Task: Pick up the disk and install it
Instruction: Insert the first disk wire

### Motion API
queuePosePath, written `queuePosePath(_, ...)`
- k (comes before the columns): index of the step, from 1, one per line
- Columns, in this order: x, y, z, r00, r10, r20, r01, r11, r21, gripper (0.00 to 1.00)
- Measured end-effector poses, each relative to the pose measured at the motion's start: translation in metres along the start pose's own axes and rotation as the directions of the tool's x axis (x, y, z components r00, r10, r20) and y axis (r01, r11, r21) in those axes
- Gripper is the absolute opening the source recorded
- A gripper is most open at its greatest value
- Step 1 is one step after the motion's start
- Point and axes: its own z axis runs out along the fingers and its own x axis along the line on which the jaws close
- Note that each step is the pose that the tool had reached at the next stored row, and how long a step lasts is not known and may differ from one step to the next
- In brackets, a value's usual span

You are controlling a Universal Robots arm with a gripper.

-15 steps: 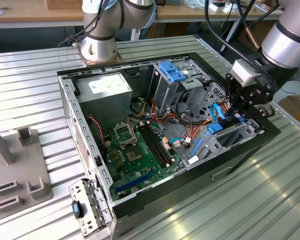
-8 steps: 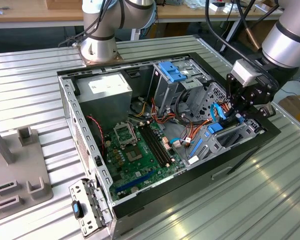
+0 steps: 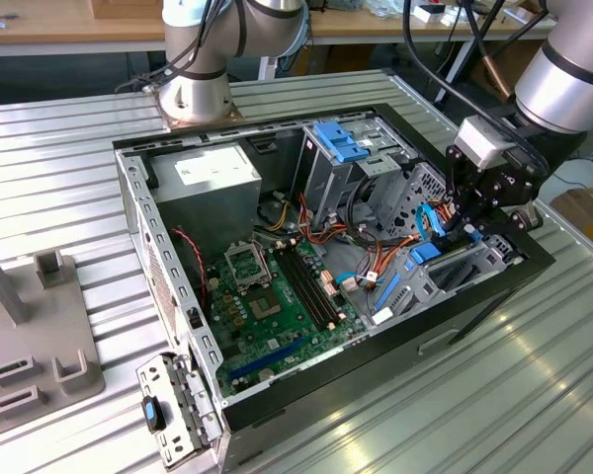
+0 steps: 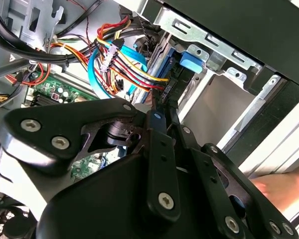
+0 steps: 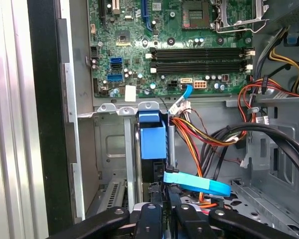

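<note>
The disk [image 5: 153, 142], grey with a bright blue carrier, stands on edge in a metal bay slot at the front corner of the open computer case [image 3: 277, 405]. Its blue end shows in the exterior view [image 3: 425, 251], on that view's right, and in the second wrist view [image 4: 189, 62]. My gripper [image 3: 471, 225] hangs just over that corner. In both wrist views the black fingers [image 5: 152, 211] lie close together, and the gripper [image 5: 167, 199] [image 4: 162, 99] is shut right at the disk's outer end. Whether the tips touch it is hidden.
Red, yellow and black cable bundles [image 4: 124, 64] and a flat blue cable [image 5: 197, 183] crowd the bay beside the fingers. The green motherboard [image 3: 267, 296] covers part of the case floor. An upright grey bay with a blue latch [image 3: 341, 143] stands behind. A grey fixture [image 3: 30, 326] sits at the exterior view's left.
</note>
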Motion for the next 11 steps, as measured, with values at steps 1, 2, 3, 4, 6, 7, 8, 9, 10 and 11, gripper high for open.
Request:
queuePosePath(1, 0.0, 0.0, 0.0004, 1.0, 0.0, -0.0019, 0.0, 1.0, -0.0005, 0.17)
queuePosePath(2, -0.0001, 0.0, 0.0008, 1.0, 0.0, -0.0038, 0.0, 1.0, -0.0008, 0.17)
queuePosePath(3, -0.0001, 0.0001, 0.0013, 1.0, 0.0, -0.0052, 0.0, 1.0, -0.0009, 0.17)
queuePosePath(4, -0.0001, 0.0001, 0.0015, 1.0, 0.0, -0.0056, 0.0, 1.0, -0.0009, 0.17)
queuePosePath(6, -0.0002, 0.0001, 0.0016, 1.0, 0.0, -0.0055, 0.0, 1.0, -0.0009, 0.17)
queuePosePath(7, -0.0002, 0.0001, 0.0016, 1.0, 0.0, -0.0055, 0.0, 1.0, -0.0009, 0.17)
queuePosePath(8, -0.0002, 0.0001, 0.0015, 1.0, 0.0, -0.0055, 0.0, 1.0, -0.0009, 0.17)
queuePosePath(9, -0.0002, 0.0001, 0.0013, 1.0, 0.0, -0.0052, 0.0, 1.0, -0.0009, 0.17)
queuePosePath(10, -0.0002, 0.0, 0.0007, 1.0, 0.0, -0.005, 0.0, 1.0, -0.0011, 0.17)
queuePosePath(11, -0.0002, 0.0, 0.0003, 1.0, 0.0, -0.0055, 0.0, 1.0, -0.0012, 0.17)
